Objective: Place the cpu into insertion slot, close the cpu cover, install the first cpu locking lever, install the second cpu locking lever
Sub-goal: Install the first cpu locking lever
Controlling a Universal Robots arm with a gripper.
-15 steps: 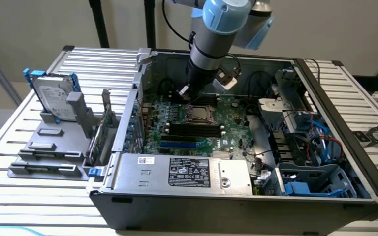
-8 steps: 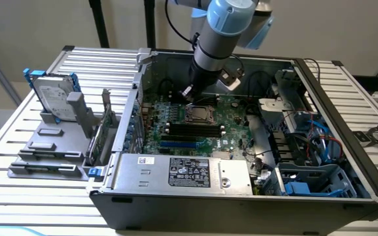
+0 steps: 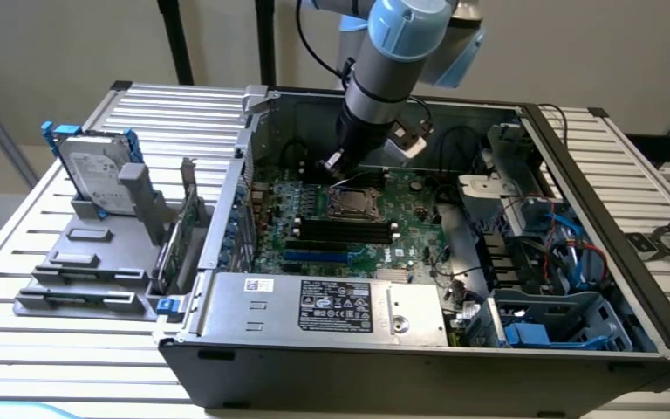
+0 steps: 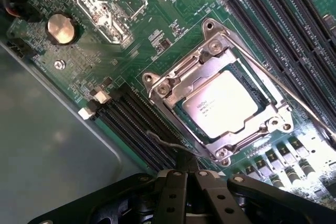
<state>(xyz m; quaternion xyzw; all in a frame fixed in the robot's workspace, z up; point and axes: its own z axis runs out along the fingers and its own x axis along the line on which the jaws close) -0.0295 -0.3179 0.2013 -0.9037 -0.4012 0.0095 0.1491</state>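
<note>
The cpu (image 4: 223, 103), silvery top up, lies in the insertion slot (image 3: 352, 202) on the green motherboard. The cpu cover (image 4: 173, 85), a metal frame with a window, is down flat over it. One thin wire locking lever (image 4: 283, 92) runs along one side of the socket. A second wire lever (image 4: 165, 141) ends close to my fingertips; I cannot tell whether it touches them. My gripper (image 4: 191, 174) is shut and hangs just beside the socket's corner. In the exterior view the gripper (image 3: 331, 168) sits low inside the open case, just behind the socket.
Long black memory slots (image 4: 294, 9) flank the socket, with more (image 4: 131, 119) on its other side. A coin battery (image 4: 62, 29) and the grey case wall (image 4: 52, 156) are nearby. The silver power supply (image 3: 324, 305) sits at the case front. A hard drive (image 3: 91, 170) stands outside at the exterior view's left.
</note>
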